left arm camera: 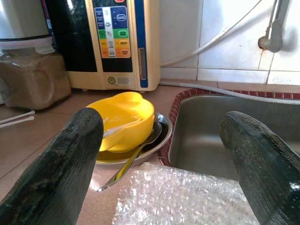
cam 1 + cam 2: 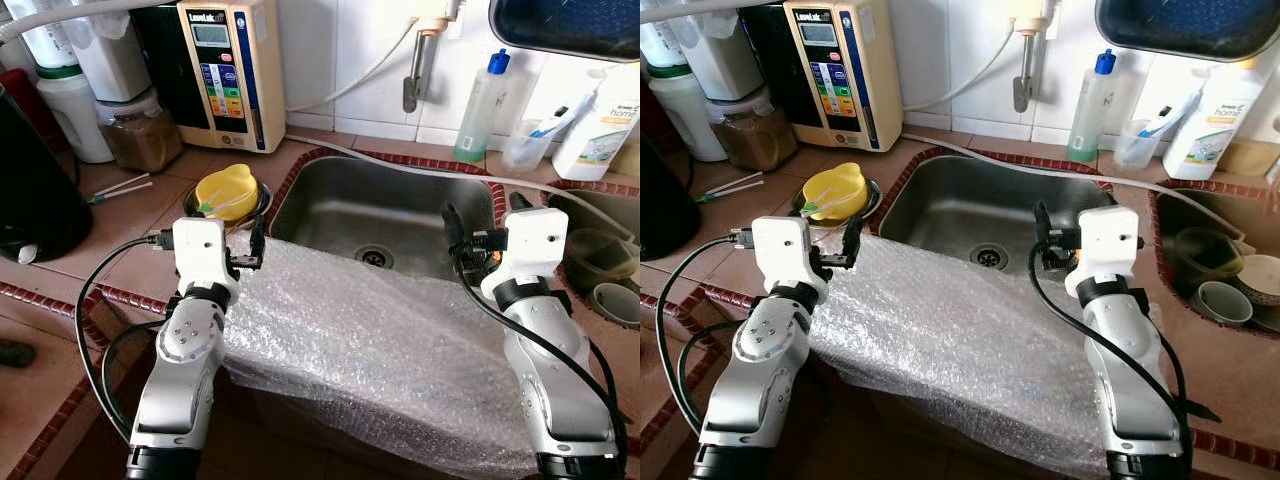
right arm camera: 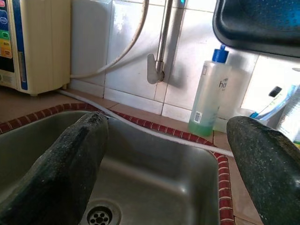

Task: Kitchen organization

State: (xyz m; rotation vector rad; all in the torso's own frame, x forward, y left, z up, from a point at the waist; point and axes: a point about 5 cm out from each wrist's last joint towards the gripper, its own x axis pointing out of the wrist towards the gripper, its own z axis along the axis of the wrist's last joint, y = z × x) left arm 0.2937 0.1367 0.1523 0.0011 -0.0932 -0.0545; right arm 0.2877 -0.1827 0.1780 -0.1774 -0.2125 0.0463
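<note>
A: Step? Looks like approach, nothing grasped. Left gripper (image 2: 255, 243) hovers over the near-left edge of the bubble wrap (image 2: 370, 340), fingers (image 1: 56, 173) spread apart, empty. Right gripper (image 2: 455, 235) hangs over the sink (image 2: 400, 210) at its near-right rim, fingers (image 3: 65, 173) also wide apart, empty.

B: Where's the task stuff?

A: My guess is the yellow bowl (image 2: 227, 192), sitting on a metal plate (image 1: 161, 136) with a spoon (image 1: 140, 147), on the bench (image 2: 110, 225) just beside the sink's left rim, at about 11 o'clock from the left gripper. More dishes at far right, cups (image 2: 1220, 300) in a second basin.

B: Next move?

A: Likely left gripper goes forward toward 11 o'clock, drops to the bowl rim, then closes. Bowl looks light and slick, so pinch the wall. Watch the spoon and the wrap edge beneath.
</note>
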